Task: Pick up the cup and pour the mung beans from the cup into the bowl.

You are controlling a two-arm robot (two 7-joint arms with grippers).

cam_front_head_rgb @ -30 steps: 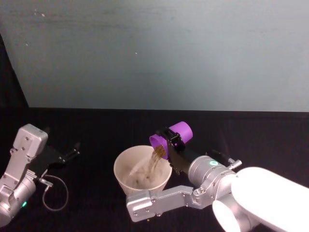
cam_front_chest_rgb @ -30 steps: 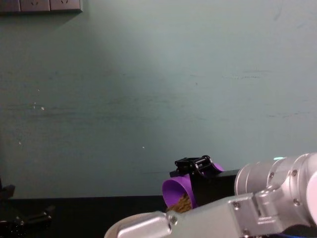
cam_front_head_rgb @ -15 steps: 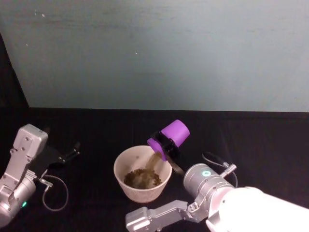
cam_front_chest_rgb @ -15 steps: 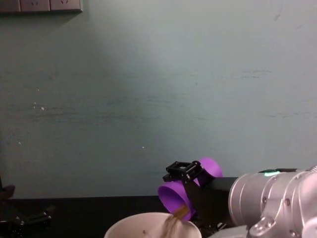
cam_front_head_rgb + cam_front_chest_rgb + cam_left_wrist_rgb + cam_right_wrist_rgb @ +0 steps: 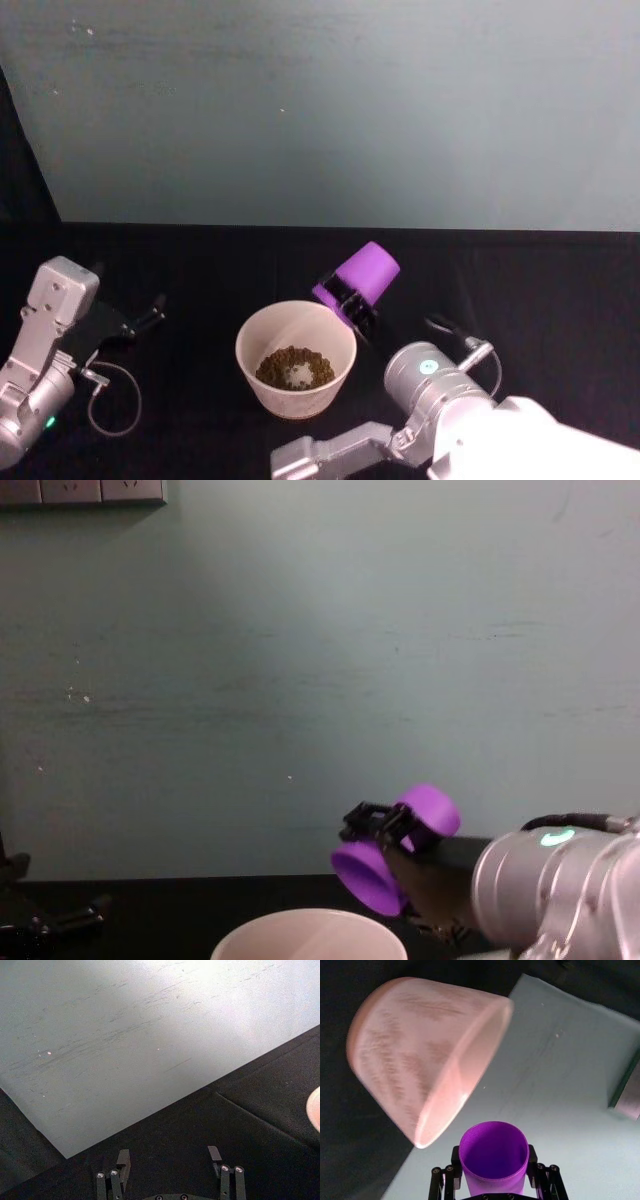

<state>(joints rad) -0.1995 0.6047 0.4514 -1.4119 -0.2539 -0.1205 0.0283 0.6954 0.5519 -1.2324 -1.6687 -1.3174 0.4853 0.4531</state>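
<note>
The stream you saw half a second ago has stopped, and the cup [image 5: 358, 282] now tips steeper, its base raised and its mouth angled down toward the bowl [image 5: 296, 359]. The right gripper [image 5: 347, 305] clamps the cup by its sides, just above and behind the bowl's right rim. The bowl sits upright on the black tabletop [image 5: 200, 270] with the mung beans [image 5: 295, 368] heaped in its bottom. From the right wrist, the cup looks empty inside. Off to the left, your left gripper [image 5: 150, 314] rests low over the tabletop, fingers [image 5: 122, 1159] spread wide, grasping nothing. Behind everything stands a pale green wall [image 5: 330, 110].
</note>
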